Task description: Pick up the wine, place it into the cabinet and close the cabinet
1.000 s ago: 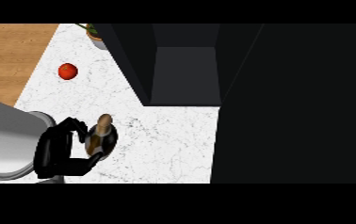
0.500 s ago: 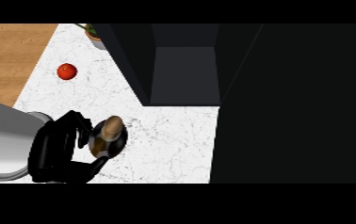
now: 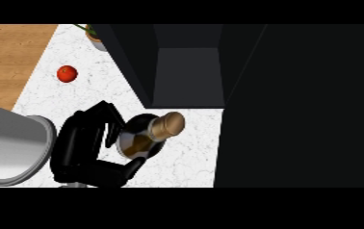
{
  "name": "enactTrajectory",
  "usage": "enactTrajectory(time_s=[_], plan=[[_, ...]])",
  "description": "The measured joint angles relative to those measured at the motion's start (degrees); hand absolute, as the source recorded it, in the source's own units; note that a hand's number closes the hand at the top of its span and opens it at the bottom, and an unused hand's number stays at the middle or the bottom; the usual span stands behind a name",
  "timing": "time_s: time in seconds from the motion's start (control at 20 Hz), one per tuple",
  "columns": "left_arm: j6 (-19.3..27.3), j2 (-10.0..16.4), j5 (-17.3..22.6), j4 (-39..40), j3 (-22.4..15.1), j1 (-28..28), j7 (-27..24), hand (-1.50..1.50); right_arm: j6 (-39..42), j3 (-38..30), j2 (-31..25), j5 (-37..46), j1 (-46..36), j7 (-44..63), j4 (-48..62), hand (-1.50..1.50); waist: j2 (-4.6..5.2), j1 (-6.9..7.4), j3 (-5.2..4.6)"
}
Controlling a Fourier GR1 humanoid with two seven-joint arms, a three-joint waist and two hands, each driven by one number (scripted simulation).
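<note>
wine bottle: left hand curled round its body, over counter. neck points up-right toward open cabinet, just beyond the cork end. right hand out of view.

Left robot hand curled round wine bottle, neck tilted toward open cabinet; tomato well apart.

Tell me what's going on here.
The left hand is curled round the wine bottle above the counter, just in front of the open cabinet. The bottle is not in the cabinet yet, and the door is not closed. A red fruit lies apart, further left on the counter. The right hand is out of view.
</note>
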Motion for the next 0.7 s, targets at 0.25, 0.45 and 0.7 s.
enactTrajectory(time_s=[0.25, 0.45, 0.7], plan=[[7.62, -0.22, -0.34, -2.26, -6.71, -4.87, 5.03, 1.50, 0.62, -0.71, -0.16, -0.14, 0.66, -0.61, 0.10, -1.50, 0.03, -0.12, 0.00], [16.10, -0.28, -0.92, -1.24, -12.62, -9.68, 6.77, 1.50, 1.27, -0.94, 0.05, -0.27, 1.71, -1.85, 0.17, -1.50, 0.05, -0.25, 0.00], [22.92, -0.30, -0.67, 2.94, -15.15, -16.70, 7.50, 1.50, 1.23, -0.83, 0.37, -0.37, 1.90, -2.02, 0.17, -1.50, 0.09, -0.30, -0.01]])
